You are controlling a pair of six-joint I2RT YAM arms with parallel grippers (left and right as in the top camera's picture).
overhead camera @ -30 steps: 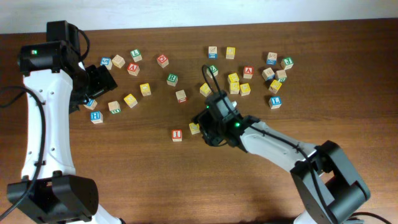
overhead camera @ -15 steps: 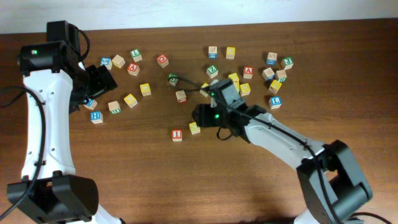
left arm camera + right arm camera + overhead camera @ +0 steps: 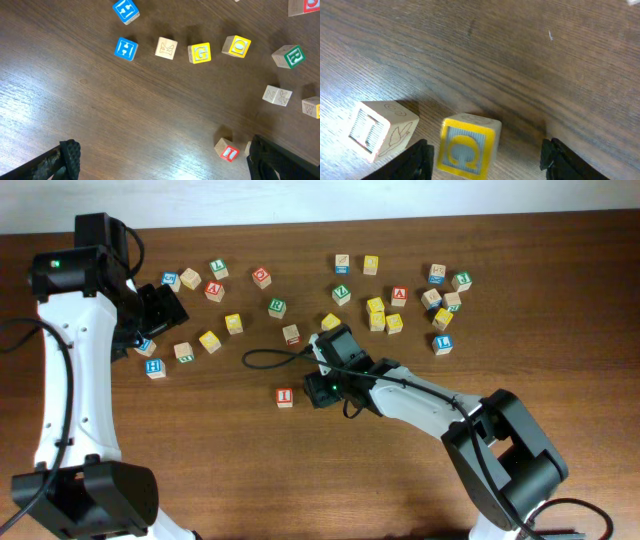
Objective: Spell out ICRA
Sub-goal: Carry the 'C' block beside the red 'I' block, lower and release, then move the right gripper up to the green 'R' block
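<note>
Nearest the right wrist camera, the right hand is released. Its two black fingers are spread wide and straddle the yellow-framed wooden C cube, which sits flat on the dark wood-grain table. One finger stands just beside the cube's edge with no visible pressure on it, and the other is well apart from it. On the robot's left of the C cube, across a narrow gap, lies the pale wooden I cube, turned slightly askew to its neighbour. Seen from overhead, this pair occupies the front middle of the table, with the right hand hiding the C cube. A loop of black cable lies just beyond them. Judged from this layout, the first two letters of the word appear to be set down, though their alignment is rough, and R and A are not yet placed. Farther back, among the scattered cubes, the green-lettered R cube lies apart from the row. A red-faced cube that appears to read A sits in the far right cluster, well apart from the right hand. At the far left, the left hand hovers above the table with its fingers wide apart and nothing between them. Its camera looks down on a loose line of blue, natural and yellow cubes, none touching the hand.
</note>
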